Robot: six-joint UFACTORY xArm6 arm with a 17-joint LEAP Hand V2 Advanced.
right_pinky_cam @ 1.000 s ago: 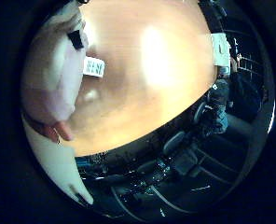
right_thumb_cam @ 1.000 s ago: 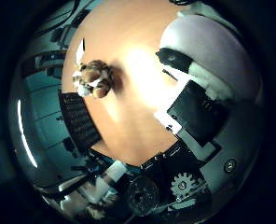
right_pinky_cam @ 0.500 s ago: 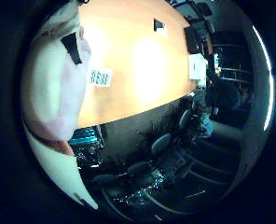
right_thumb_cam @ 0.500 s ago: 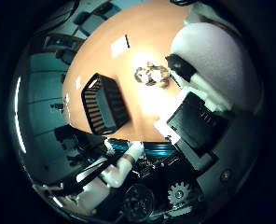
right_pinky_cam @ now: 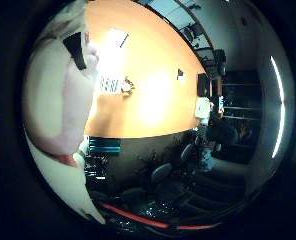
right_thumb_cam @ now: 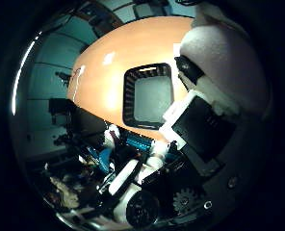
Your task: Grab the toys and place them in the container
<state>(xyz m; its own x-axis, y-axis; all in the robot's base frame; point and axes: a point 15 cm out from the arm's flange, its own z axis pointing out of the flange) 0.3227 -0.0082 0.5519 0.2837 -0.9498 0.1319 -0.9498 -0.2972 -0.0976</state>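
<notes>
A pale pink and white plush toy (right_pinky_cam: pixel 53 100) with a white tag lies tight against my palm and fills one side of the little finger side view. In the thumb side view it (right_thumb_cam: pixel 224 58) bulges beside my hand (right_thumb_cam: pixel 205 125), whose black and white fingers are curled against it. A black open container (right_thumb_cam: pixel 128 91) stands on the orange table (right_thumb_cam: pixel 94 87), below the palm and some way off. In the little finger side view a small brown and white toy (right_pinky_cam: pixel 128 86) lies on the table, far away.
The table's edge runs close to the container, with office chairs and desks (right_pinky_cam: pixel 188 160) beyond it. A small dark object (right_pinky_cam: pixel 179 73) and a white object (right_pinky_cam: pixel 203 105) lie further along the table. The arm's base parts (right_thumb_cam: pixel 133 178) show below the hand.
The hand has risen and swung with the plush toy still in it. The black container now sits under the palm in the thumb side view; the small brown toy has left that view.
</notes>
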